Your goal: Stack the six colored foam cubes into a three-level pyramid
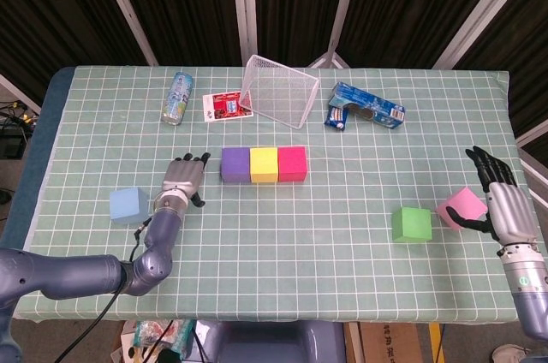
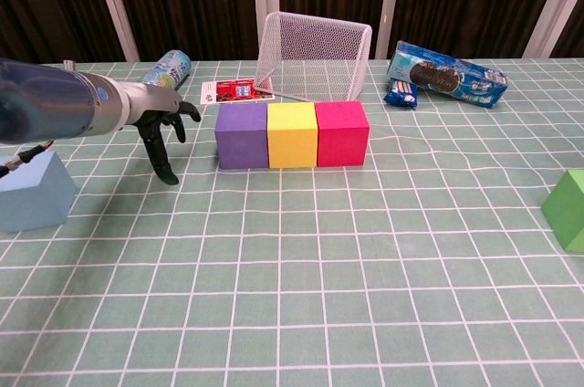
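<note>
Three cubes [image 1: 264, 164] in a touching row, left hand [image 1: 181, 180] just beside.

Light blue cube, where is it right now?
The light blue cube sits alone at the table's left side in the head view, just left of the left hand, untouched.

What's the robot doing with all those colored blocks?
It is building a pyramid from foam cubes. The purple cube, yellow cube and red cube sit in a row as the bottom level. The left hand hovers empty beside the purple one. The right hand touches the pink cube. The green cube and blue cube wait aside.
</note>
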`<state>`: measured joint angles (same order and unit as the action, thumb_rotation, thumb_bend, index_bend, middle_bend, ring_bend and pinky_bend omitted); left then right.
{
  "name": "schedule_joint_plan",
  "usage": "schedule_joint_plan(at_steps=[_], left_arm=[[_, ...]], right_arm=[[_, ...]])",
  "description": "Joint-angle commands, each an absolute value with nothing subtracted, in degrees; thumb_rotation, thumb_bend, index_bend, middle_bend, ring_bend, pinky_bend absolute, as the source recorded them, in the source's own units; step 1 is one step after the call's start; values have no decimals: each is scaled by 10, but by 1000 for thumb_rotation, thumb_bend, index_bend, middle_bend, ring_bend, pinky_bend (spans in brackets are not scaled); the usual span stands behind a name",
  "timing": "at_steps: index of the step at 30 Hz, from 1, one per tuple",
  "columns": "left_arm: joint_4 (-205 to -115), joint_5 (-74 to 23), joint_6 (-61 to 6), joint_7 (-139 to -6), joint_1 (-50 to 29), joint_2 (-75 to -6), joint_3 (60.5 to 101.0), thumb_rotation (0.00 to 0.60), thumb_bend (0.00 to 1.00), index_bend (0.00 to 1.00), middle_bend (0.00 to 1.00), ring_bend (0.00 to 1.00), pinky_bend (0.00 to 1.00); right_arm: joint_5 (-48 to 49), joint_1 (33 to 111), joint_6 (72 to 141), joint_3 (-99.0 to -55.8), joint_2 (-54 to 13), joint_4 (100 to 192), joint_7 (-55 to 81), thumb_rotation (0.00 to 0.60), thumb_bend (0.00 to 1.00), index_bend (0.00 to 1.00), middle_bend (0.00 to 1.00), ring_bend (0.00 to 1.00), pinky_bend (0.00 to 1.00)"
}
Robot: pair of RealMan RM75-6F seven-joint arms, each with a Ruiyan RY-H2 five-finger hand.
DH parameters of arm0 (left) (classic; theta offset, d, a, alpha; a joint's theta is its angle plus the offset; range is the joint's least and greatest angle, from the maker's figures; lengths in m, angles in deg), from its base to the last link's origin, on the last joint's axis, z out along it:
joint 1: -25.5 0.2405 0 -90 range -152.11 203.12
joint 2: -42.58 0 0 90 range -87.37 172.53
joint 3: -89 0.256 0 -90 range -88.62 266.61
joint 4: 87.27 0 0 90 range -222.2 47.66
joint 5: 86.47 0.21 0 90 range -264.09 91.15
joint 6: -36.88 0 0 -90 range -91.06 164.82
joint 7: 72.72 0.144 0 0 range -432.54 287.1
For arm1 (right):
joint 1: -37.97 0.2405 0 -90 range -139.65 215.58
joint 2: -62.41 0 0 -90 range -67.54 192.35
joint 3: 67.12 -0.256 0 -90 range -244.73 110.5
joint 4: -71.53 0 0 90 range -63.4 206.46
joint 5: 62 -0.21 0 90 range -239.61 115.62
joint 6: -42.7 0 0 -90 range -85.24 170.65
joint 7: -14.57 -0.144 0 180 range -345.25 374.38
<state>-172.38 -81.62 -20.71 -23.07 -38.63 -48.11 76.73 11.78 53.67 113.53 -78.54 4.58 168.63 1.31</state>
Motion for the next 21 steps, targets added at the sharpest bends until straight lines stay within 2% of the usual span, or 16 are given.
schedule_joint_plan(at_steps=[1, 21], left_arm=[[-1723, -817, -207, -230, -386, -482, 768, 600, 240, 68, 182, 80, 159], [-1699, -822, -195, -219, -402, -509, 761, 600, 240, 62, 179, 80, 159]], right_arm=[[118, 537, 1135, -785, 46, 1686, 13, 600, 263, 0, 0, 0, 0], [116, 537, 1133, -786, 46, 1686, 10, 600, 263, 0, 0, 0, 0]])
